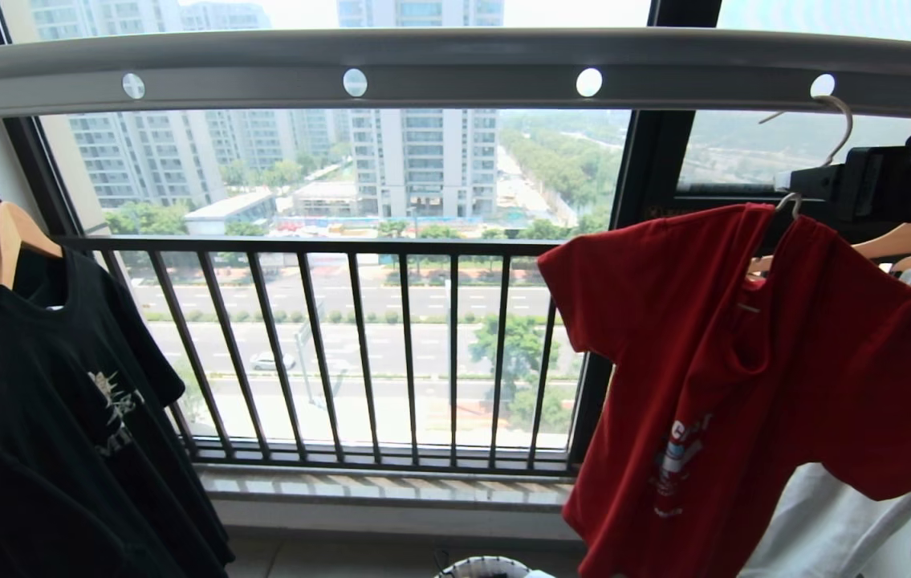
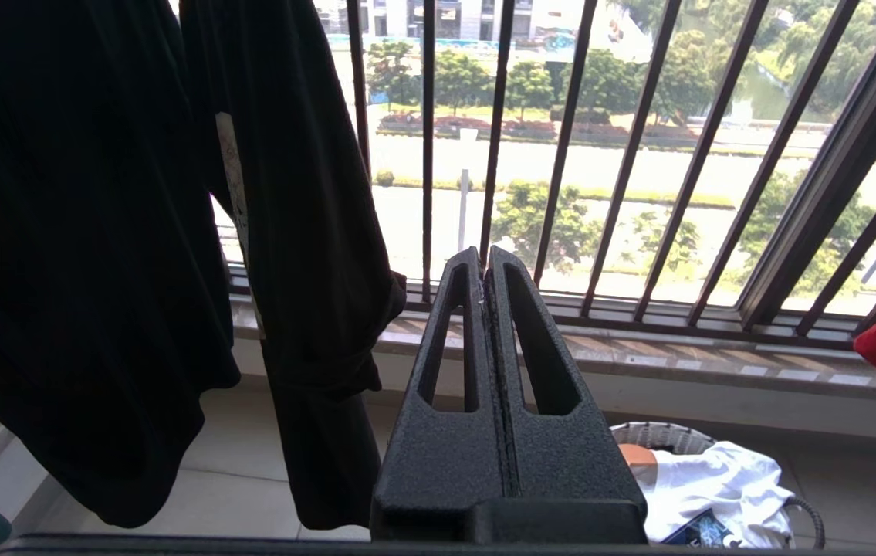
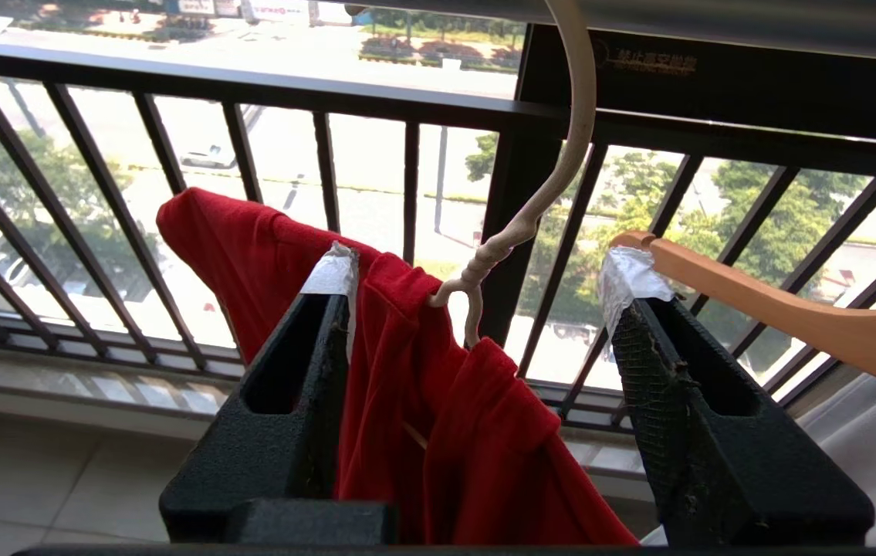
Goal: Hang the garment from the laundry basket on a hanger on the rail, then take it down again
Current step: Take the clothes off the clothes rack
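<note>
- rail [image 1: 455, 60]: grey metal, smooth, satin sheen
- red shirt [image 1: 728, 377]: soft matt cloth, creased
- hanger [image 3: 553, 177]: thin white-coated wire, twisted neck, coating slightly rough
- wooden hanger [image 3: 808, 309]: smooth light wood
- right gripper [image 3: 484, 286]: black matt grainy plastic, white tape on fingertips [image 3: 333, 270]
- left gripper [image 2: 485, 270]: same grainy black plastic
- black shirt [image 1: 46, 417]: matt cloth
- basket [image 2: 661, 436]: woven rim
- railing [image 1: 343, 353]: dark painted metal bars
</note>
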